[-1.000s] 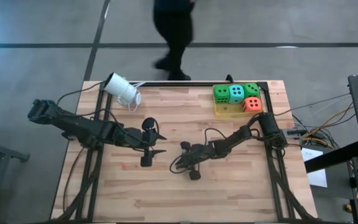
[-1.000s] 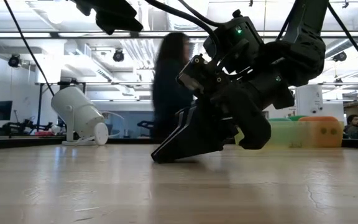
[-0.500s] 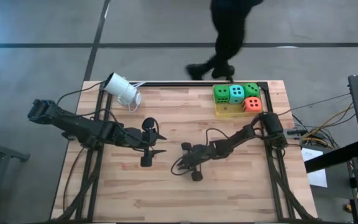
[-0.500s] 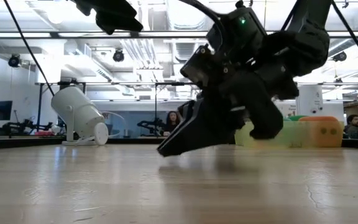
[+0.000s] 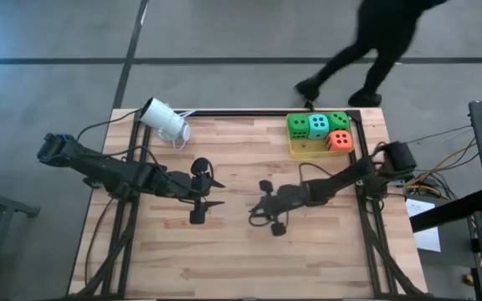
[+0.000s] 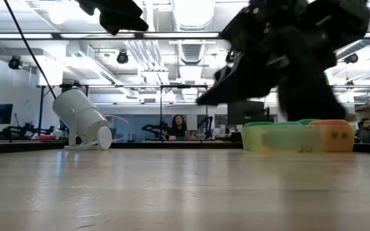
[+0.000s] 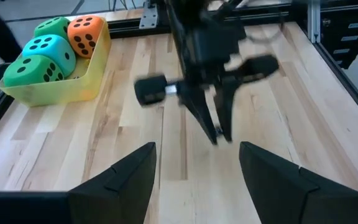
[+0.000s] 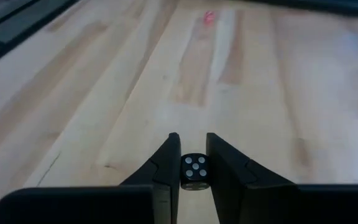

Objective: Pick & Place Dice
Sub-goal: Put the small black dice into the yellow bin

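While the right gripper point(image 8: 192, 163) hangs just above the pale wooden tabletop point(image 5: 325, 242), its two dark fingers point(image 8: 164, 163) are pressed in on a tiny black die with white pips point(image 8: 194, 169), five pips facing the wrist camera. In the high view this right gripper point(image 5: 262, 207) sits toward the middle of the table, nearer the viewer and to the left of the translucent yellow plastic tray point(image 5: 301, 150), well apart from it.

The tray stands at the far right corner of the table and holds all four soft foam dice: a bright green cube with dark pips point(image 5: 297, 125) at its far left, a turquoise cube point(image 5: 318, 125) beside that, a second bright green cube point(image 5: 339, 120) at its far right, and an orange-red cube point(image 5: 339, 140) on the near right. From the left wrist they show as the green point(image 7: 35, 68), turquoise point(image 7: 46, 49), orange-red point(image 7: 84, 34) and second green point(image 7: 53, 26) cubes packed touching one another.

The left gripper point(image 5: 211, 194) waits farther left of the tray, beyond the right gripper, its fingers point(image 7: 123, 177) spread wide with nothing between them. A white cylindrical camera point(image 5: 164, 120) lies tipped near the far left edge, well apart from the tray. A person in dark clothing point(image 5: 375, 42) walks on the floor beyond the tray.
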`<state>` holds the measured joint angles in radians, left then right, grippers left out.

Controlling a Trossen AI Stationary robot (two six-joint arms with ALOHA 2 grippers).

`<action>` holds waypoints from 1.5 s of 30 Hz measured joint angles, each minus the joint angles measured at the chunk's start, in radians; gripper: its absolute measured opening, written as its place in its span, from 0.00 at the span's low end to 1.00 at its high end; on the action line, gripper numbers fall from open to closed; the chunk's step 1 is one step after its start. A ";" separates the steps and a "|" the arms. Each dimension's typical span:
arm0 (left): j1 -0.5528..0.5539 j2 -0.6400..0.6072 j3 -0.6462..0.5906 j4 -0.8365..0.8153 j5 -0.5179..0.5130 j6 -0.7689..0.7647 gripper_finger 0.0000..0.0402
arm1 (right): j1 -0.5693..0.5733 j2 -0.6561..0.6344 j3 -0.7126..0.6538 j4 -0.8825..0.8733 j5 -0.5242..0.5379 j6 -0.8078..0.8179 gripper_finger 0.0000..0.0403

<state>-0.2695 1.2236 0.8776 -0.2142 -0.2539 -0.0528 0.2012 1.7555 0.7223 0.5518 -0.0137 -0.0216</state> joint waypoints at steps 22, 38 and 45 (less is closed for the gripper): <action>0.000 0.000 0.000 0.011 0.000 0.000 0.58 | -0.010 -0.515 -0.351 -0.001 0.490 0.127 0.13; 0.000 0.000 0.000 0.012 0.000 0.000 0.59 | -0.165 -0.577 -0.383 -0.083 0.747 0.271 0.13; 0.000 0.000 0.000 0.011 0.000 0.000 0.59 | -0.320 -0.578 -0.357 -0.284 0.689 0.428 0.13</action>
<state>-0.2695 1.2232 0.8776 -0.2028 -0.2537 -0.0530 -0.1184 1.1778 0.3648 0.2678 0.6752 0.4060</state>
